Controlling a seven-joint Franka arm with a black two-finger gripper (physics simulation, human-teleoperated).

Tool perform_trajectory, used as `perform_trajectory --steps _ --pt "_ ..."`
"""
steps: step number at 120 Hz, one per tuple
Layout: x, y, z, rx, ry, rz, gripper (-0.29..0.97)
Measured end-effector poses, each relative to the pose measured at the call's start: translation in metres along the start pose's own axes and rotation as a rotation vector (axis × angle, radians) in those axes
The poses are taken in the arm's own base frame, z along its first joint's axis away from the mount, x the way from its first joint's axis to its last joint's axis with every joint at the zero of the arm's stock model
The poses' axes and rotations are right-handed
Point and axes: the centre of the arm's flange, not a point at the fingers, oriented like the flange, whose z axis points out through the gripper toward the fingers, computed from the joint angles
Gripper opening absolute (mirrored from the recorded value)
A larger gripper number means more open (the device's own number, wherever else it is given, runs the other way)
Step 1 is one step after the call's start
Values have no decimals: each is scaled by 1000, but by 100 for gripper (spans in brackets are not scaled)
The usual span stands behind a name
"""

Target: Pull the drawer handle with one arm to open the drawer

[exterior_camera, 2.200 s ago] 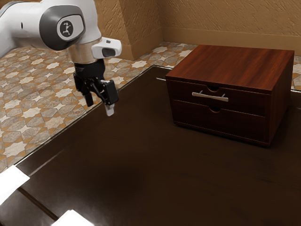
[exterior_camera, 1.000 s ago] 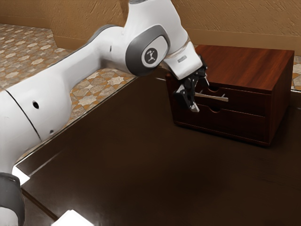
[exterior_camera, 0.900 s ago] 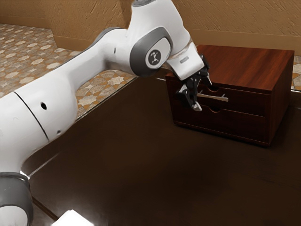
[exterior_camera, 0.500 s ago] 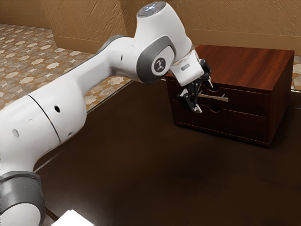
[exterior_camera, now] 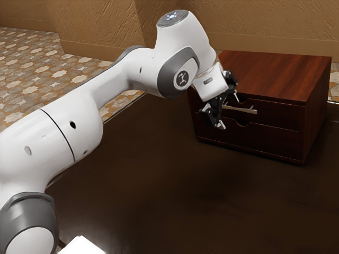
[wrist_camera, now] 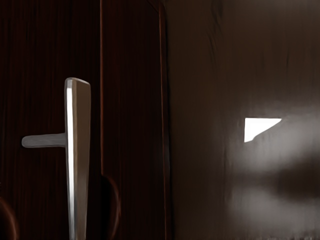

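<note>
— Since the drawer handle (exterior_camera: 242, 109) is what counts, where does it sit?

— On the front of the upper drawer (exterior_camera: 275, 114), across its middle. There is one handle only: a flat, slim bar of brushed silver metal. The wrist view shows the drawer handle (wrist_camera: 77, 160) close up, where one short post (wrist_camera: 42, 141) joins it to the wood.

— And how many drawers?

— Two, stacked. The upper drawer lies flush with the lower drawer (exterior_camera: 254, 138), so it is shut. Two half-round notches (exterior_camera: 241, 100) are cut in the fronts, one above the bar and one below it at the seam.

— What holds them?

— One box-shaped cabinet (exterior_camera: 270, 69) of dark reddish wood with a smooth, grained top. It stands on the tabletop (exterior_camera: 159, 201) toward the exterior view's right.

— And the gripper?

— One black gripper (exterior_camera: 225, 109), at the end of the bar nearer the exterior view's left. Its two fingers (exterior_camera: 219, 121) stand wide apart, one above the bar and one below, with the bar's end in the gap and not clamped.

— Further out?

— The tabletop is dark, glossy and flat. One white arm (exterior_camera: 106, 100) with grey joints reaches in from the exterior view's left. Beyond lie a floor (exterior_camera: 37, 63) of star-patterned tiles and a rough tan wall (exterior_camera: 95, 21).
</note>
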Motion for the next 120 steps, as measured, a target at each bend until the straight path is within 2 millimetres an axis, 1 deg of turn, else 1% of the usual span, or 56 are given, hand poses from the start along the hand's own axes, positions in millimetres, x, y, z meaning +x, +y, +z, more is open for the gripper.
perform_trajectory --steps 28,38,68,104,120 --pt "1 0 0 0 1 11 68" --pt "1 0 1 -1 1 11 66" --pt "1 1 1 -8 1 8 52" --pt "-4 2 2 -20 -1 -8 42" --pt "-5 3 1 -28 0 -17 33"
